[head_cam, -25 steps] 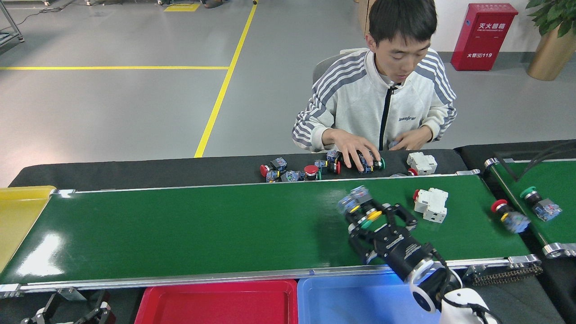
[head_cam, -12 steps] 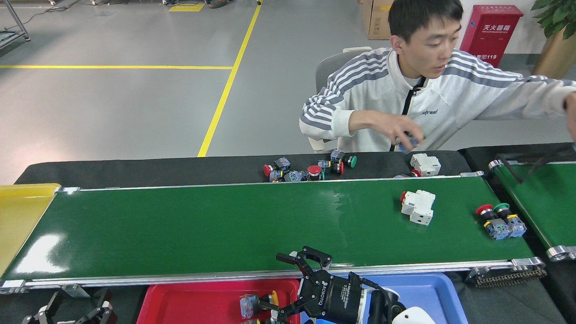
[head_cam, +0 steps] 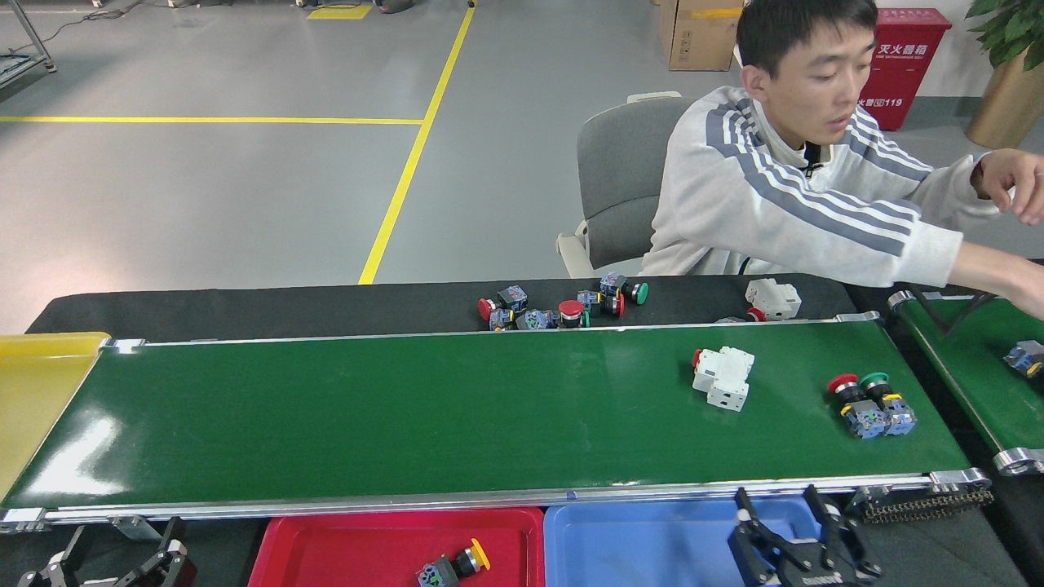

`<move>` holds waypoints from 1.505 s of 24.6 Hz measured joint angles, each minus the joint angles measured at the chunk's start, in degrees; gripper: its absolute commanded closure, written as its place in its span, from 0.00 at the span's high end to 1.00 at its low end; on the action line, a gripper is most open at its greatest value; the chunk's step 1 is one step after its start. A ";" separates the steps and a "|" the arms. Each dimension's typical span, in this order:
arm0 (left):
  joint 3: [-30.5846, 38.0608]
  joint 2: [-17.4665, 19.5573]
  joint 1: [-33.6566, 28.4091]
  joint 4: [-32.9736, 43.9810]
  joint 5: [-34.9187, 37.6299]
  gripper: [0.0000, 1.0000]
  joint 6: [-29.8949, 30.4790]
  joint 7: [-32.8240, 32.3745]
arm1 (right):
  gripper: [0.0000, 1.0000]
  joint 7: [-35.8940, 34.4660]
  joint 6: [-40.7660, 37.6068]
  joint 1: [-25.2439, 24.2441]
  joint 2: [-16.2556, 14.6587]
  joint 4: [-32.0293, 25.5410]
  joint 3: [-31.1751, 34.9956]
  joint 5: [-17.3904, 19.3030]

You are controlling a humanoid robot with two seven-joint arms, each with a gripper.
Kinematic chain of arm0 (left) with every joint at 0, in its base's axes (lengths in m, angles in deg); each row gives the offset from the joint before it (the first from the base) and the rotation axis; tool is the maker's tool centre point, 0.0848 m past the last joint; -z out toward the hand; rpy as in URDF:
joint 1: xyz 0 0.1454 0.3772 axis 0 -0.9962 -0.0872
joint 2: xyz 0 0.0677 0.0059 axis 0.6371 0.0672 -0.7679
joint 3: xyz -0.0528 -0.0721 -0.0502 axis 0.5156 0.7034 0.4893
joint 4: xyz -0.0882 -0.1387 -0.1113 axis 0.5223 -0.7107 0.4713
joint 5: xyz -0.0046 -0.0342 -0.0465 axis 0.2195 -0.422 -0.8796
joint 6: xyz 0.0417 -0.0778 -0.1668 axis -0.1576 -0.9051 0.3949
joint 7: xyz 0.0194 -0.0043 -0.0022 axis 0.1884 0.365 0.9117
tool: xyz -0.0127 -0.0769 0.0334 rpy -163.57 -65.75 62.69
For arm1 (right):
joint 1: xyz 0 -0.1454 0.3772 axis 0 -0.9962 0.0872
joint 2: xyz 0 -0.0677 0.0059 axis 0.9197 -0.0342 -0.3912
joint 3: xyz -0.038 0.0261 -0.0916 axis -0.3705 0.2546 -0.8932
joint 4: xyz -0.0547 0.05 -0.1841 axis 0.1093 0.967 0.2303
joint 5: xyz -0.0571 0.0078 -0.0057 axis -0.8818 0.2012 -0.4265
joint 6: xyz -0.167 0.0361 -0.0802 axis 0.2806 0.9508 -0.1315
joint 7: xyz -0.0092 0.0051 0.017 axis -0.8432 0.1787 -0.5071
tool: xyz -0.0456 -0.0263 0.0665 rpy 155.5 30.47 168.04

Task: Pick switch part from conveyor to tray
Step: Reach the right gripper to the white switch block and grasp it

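A yellow-capped switch part (head_cam: 450, 567) lies in the red tray (head_cam: 342, 546) below the conveyor (head_cam: 408, 416), where a white breaker (head_cam: 722, 378) and two more switches (head_cam: 871, 405) sit. My right tool (head_cam: 789, 522) hovers wide and empty over the blue tray (head_cam: 636, 542); my left tool (head_cam: 122, 562) is wide and empty too

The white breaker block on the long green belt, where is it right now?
In the head view the white breaker block lies on the conveyor, towards its right end, left of the red and green push-button pair and apart from them.
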 measured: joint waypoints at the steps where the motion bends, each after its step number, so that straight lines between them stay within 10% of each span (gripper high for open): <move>1: 0.01 0.00 0.03 0.00 -0.02 1.00 0.00 0.00 | 0.93 -0.14 0.81 0.13 0.00 0.00 -0.01 0.04; 12: -0.35 0.02 2.10 0.00 -0.05 1.00 0.21 0.02 | 0.96 3.65 5.14 20.40 -0.36 11.75 -12.02 -2.94; 28: -0.36 0.01 2.37 -0.17 -0.02 1.00 1.65 0.04 | 0.96 4.44 15.40 35.90 5.12 32.17 -23.39 -3.49; 34: -0.36 0.01 2.36 -0.20 -0.01 1.00 1.65 0.05 | 0.28 4.68 15.88 40.32 7.40 39.09 -26.54 -3.42; 37: -0.35 0.00 2.36 -0.23 -0.01 1.00 1.65 0.05 | 0.15 4.19 15.82 40.33 7.02 39.12 -27.90 -3.08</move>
